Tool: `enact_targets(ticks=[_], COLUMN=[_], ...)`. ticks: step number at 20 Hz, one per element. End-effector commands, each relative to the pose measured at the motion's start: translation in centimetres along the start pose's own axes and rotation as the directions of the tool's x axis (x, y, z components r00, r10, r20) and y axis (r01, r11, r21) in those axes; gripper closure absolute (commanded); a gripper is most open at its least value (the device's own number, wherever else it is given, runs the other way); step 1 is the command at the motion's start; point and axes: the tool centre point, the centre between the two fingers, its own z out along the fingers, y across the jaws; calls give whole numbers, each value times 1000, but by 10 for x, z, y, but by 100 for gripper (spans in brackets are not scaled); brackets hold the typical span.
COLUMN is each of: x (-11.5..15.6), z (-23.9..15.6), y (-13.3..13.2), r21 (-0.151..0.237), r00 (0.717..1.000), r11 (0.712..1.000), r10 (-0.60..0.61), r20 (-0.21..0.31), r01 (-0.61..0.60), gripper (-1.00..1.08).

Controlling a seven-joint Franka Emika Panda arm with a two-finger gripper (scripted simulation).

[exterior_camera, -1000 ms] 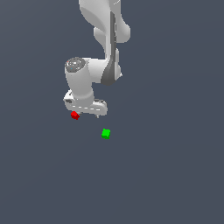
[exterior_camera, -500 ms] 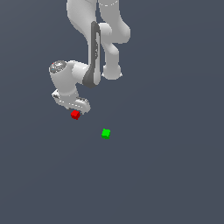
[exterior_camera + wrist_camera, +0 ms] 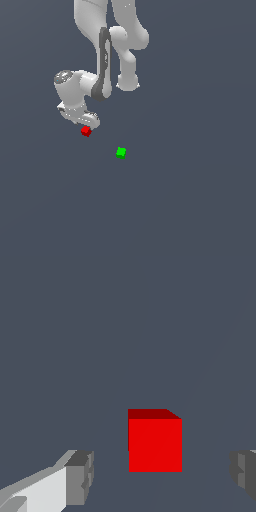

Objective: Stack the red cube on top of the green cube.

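The red cube point(image 3: 86, 131) was seen resting on the plain dark grey table point(image 3: 190, 200), just below the white claw point(image 3: 89, 123) in the exterior view, with the tips of the claw directly above it and close to it. It was shown as a small, plain, bright red block with sharp edges and no markings, much smaller than the claw's body. In the wrist view the red cube point(image 3: 154, 442) was presented with one bright, evenly lit face turned towards the camera and a narrow darker red face above it. The claw point(image 3: 162, 476) was held apart in that view: one grey finger pad point(image 3: 80, 477) was seen on one side of the cube and the other at the opposite edge of the picture, with clear grey table visible between each pad and the cube, so that no contact was made. The green cube point(image 3: 120, 152) was placed on the table apart from the red one, towards the exterior view's right and somewhat lower in that picture; it was of like size, plain and bright green. The white arm point(image 3: 105, 60) was bent down from the top of the exterior view.
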Motion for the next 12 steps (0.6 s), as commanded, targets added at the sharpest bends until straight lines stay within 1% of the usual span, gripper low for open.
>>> enact_targets(ticks=[1,12], x=[0,-1], z=[4,46], y=[0,0], r21=[0,1], r00=[1000,1000], r11=[1000,1000], r10=[0,0], r20=[0,0], r01=[0,0], gripper=[-92,-92])
